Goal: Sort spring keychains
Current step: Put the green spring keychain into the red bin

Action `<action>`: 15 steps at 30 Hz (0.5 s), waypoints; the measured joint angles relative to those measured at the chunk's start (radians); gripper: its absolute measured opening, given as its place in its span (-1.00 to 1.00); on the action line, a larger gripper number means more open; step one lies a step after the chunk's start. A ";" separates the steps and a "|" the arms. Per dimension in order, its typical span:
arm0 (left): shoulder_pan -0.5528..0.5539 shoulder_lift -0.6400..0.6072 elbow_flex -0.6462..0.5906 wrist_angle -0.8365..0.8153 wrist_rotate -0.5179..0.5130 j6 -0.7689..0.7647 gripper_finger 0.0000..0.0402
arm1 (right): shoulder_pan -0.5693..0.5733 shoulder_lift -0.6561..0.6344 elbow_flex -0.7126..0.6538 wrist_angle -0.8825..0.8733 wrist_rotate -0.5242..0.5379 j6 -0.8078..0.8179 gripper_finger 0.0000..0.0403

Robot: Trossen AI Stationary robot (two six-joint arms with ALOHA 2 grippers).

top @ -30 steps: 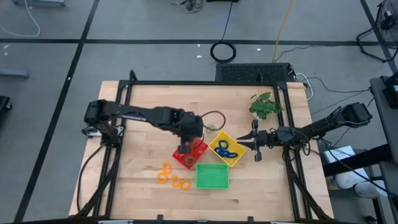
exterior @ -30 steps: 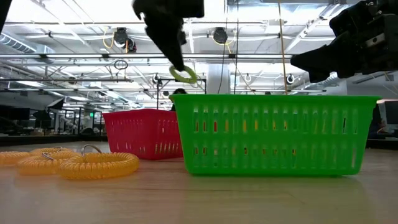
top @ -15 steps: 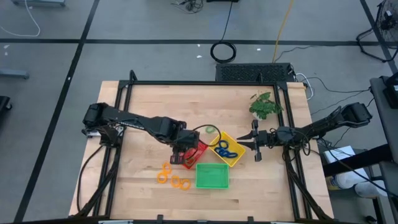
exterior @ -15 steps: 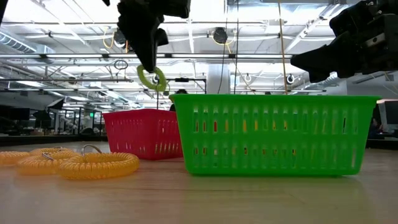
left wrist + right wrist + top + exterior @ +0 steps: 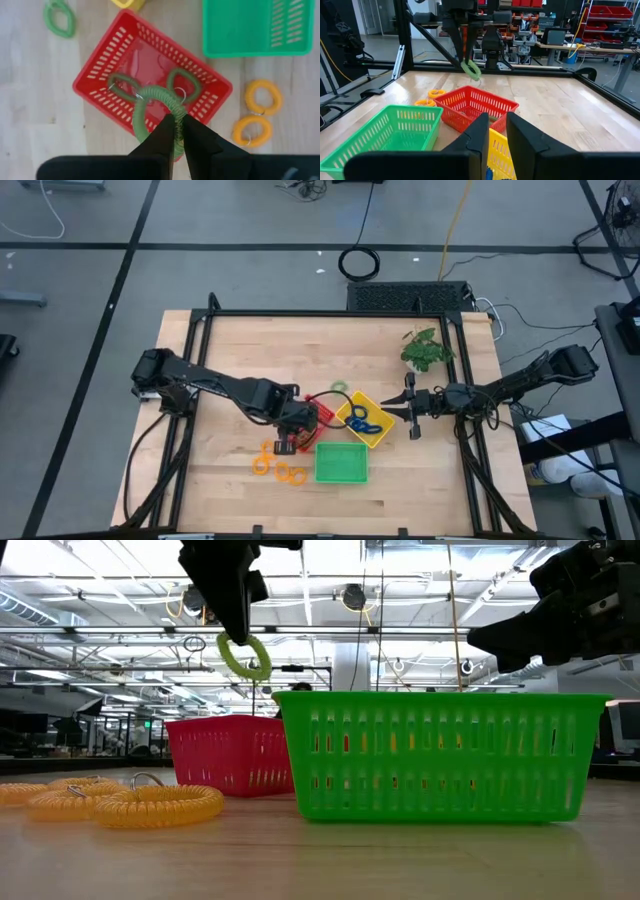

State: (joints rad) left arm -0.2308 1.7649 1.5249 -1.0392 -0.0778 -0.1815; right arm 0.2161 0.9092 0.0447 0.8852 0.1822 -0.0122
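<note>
Since a second ago my left gripper (image 5: 175, 131) is pulling back toward the near-left part of the table, carrying the green keychain (image 5: 150, 107) with it; it was over the red tray's far end and is now sitting above that tray's near corner. Its fingers are pinching down tight on the coil, which is dangling clear of the red tray (image 5: 322, 413). Low view is showing the loop (image 5: 245, 656) hanging well above the tray tops.

Two more green keychains (image 5: 184, 85) are lying inside the red tray. One green loop (image 5: 339, 388) is resting on the bare wood just beyond that tray. Blue keychains (image 5: 361, 420) are lying in the yellow tray (image 5: 382, 426). Orange keychains (image 5: 264, 458) are sitting on the table left of the green tray (image 5: 341, 462), which is looking empty from above.

My right gripper (image 5: 410, 407) is hovering just right of the yellow tray, beside the plant (image 5: 426, 348). Its fingers (image 5: 476, 130) are standing slightly apart, gripping nothing.
</note>
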 joint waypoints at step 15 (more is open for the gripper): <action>-0.006 0.000 -0.157 0.090 -0.023 -0.092 -0.84 | 0.000 0.000 0.000 0.000 0.000 0.000 -0.72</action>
State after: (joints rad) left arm -0.2367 1.7645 1.3683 -0.9496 -0.1010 -0.2733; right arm 0.2161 0.9092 0.0448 0.8848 0.1822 -0.0120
